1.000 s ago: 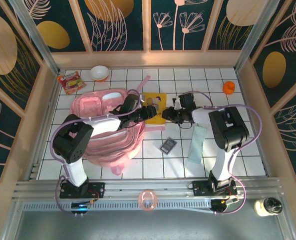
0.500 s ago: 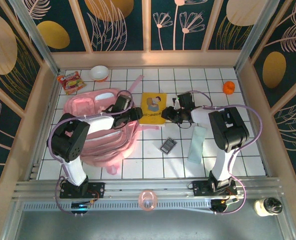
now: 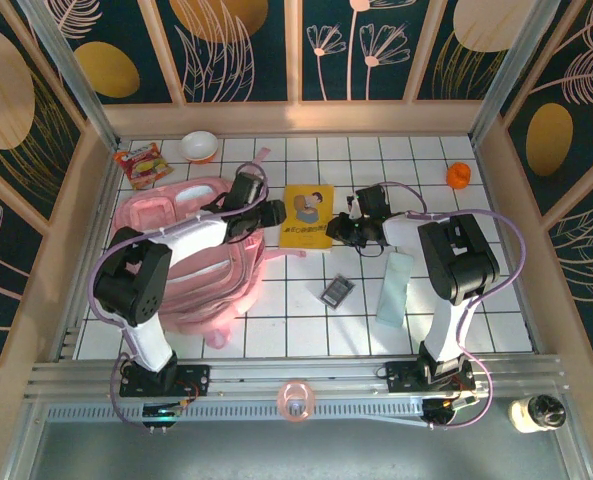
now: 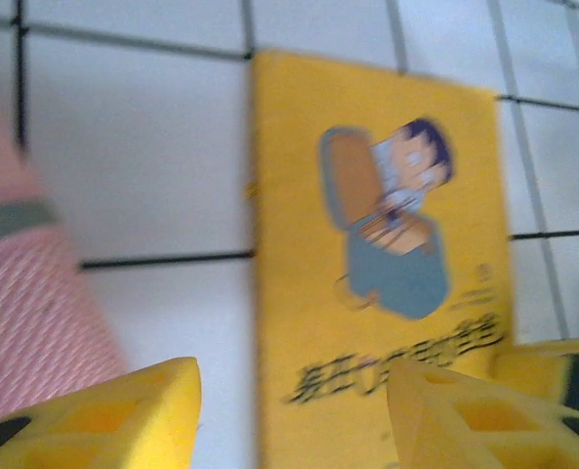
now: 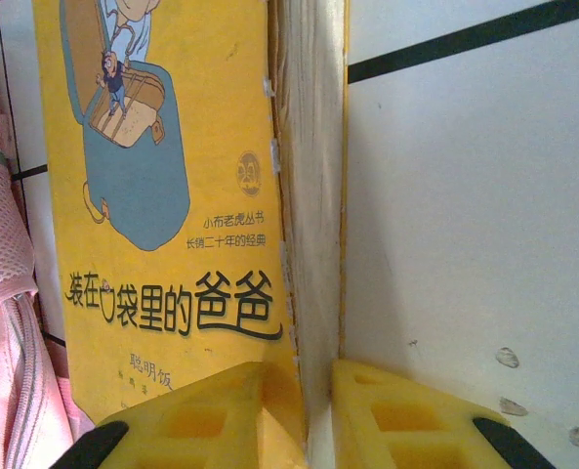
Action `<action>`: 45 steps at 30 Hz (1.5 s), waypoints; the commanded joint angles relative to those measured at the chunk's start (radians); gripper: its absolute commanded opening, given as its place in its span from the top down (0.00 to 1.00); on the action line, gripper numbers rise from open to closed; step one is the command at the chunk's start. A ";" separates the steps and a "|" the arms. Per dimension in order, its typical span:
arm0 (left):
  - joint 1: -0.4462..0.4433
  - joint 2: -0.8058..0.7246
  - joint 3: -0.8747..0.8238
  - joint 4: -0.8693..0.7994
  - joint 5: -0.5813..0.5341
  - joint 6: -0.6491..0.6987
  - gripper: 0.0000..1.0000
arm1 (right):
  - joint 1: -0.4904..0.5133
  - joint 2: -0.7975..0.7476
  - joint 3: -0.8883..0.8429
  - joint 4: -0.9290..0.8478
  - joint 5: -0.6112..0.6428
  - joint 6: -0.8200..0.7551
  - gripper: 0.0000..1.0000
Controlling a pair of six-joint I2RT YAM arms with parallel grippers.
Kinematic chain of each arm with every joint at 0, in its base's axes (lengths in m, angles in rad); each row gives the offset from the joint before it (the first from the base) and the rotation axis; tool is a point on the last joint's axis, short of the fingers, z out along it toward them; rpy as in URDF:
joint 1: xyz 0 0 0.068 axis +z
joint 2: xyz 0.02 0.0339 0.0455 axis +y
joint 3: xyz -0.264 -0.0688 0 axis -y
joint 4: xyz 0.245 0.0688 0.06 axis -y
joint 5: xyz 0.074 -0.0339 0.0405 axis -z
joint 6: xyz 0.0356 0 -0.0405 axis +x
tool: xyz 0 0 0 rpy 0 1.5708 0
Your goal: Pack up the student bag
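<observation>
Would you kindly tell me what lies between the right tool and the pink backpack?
A yellow book lies flat on the tiles between the right tool and the pink backpack, as the top view shows.

bare tiles (image 4: 152,186) lie between student bag (image 3: 201,292) and yellow book (image 3: 306,222).

On your white tiled table (image 3: 306,322) you have: pink student bag (image 3: 211,285) left, yellow picture book (image 3: 308,216) just right of it, bowl (image 3: 199,146) and snack packet (image 3: 141,163) far left, orange object (image 3: 458,176) far right, small dark object (image 3: 337,291) and pale case (image 3: 395,287) nearer.
</observation>
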 commanded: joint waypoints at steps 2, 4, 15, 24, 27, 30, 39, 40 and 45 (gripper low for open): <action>-0.009 0.107 0.091 -0.096 0.007 0.038 0.47 | -0.008 0.009 -0.003 -0.047 0.064 -0.004 0.78; -0.012 0.149 0.123 -0.113 0.016 0.049 0.48 | -0.008 0.007 -0.002 -0.047 0.064 -0.004 0.79; -0.017 0.296 0.226 -0.150 0.048 0.069 0.50 | -0.006 -0.002 0.005 -0.054 0.042 -0.007 0.80; -0.050 0.271 0.190 0.004 0.295 0.000 0.54 | 0.012 -0.004 0.062 -0.051 -0.008 -0.017 0.83; -0.051 0.223 0.138 0.076 0.391 -0.054 0.53 | 0.019 -0.007 0.037 0.000 -0.061 -0.002 0.84; -0.051 0.176 0.065 0.160 0.452 -0.099 0.52 | 0.019 -0.014 -0.011 0.070 -0.115 0.031 0.85; -0.050 0.070 -0.134 0.431 0.527 -0.271 0.52 | 0.020 -0.052 -0.076 0.094 -0.106 0.069 0.87; -0.051 0.066 -0.141 0.452 0.526 -0.280 0.52 | 0.021 -0.058 -0.077 0.091 -0.102 0.069 0.87; -0.050 0.062 -0.170 0.604 0.530 -0.380 0.52 | 0.024 -0.077 -0.093 0.075 -0.086 0.071 0.87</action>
